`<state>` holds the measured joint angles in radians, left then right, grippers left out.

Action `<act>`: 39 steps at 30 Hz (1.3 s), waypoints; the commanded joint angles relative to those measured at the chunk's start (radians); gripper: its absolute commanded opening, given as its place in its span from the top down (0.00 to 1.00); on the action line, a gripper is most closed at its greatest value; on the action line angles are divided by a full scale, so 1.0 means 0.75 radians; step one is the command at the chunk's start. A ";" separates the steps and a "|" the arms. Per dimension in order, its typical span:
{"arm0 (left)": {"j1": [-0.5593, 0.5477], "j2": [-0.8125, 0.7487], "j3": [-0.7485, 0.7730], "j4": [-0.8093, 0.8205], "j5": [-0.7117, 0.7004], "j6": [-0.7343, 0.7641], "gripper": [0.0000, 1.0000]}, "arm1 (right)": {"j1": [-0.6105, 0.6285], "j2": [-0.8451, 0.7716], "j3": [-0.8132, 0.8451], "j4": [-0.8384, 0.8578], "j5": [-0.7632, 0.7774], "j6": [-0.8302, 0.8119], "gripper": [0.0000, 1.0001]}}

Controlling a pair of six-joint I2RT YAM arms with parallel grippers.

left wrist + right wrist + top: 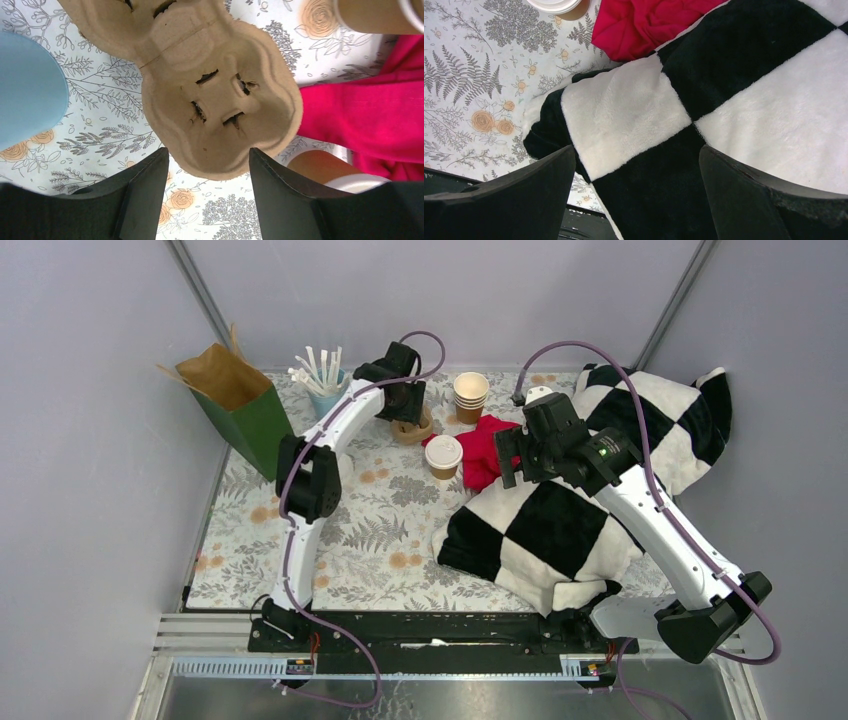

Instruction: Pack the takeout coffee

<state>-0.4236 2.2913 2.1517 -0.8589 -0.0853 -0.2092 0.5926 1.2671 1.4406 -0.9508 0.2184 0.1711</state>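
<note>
The takeout coffee (443, 455), a brown paper cup with a white lid, stands on the flowered table beside a red cloth (485, 445). In the left wrist view the takeout coffee (320, 165) shows at the lower right, partly behind a finger. A moulded cardboard cup carrier (215, 95) lies flat, its near edge below the fingers of my left gripper (209, 150). Those jaws stand part open above the carrier. My right gripper (638, 147) hangs wide open over the checkered blanket (664, 100), holding nothing. The coffee's lid (551, 4) peeks in at that view's top edge.
A green and brown paper bag (235, 400) stands open at the back left. A blue cup of white stirrers (322, 380) is beside it. A stack of lidless paper cups (471, 395) stands behind the red cloth. The black-and-white blanket (560, 520) covers the right side.
</note>
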 commanded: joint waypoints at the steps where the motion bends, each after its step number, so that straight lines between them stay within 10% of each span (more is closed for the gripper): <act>1: -0.006 -0.139 0.026 0.046 0.053 0.035 0.36 | -0.013 -0.019 0.050 -0.022 -0.019 0.021 0.00; 39: 0.048 0.031 0.107 -0.082 -0.224 -0.474 0.69 | -0.012 -0.045 0.027 -0.018 -0.092 0.066 0.00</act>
<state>-0.3882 2.3310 2.1944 -0.9455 -0.2024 -0.5549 0.5900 1.2549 1.4429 -0.9600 0.1631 0.2142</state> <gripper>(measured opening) 0.317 0.994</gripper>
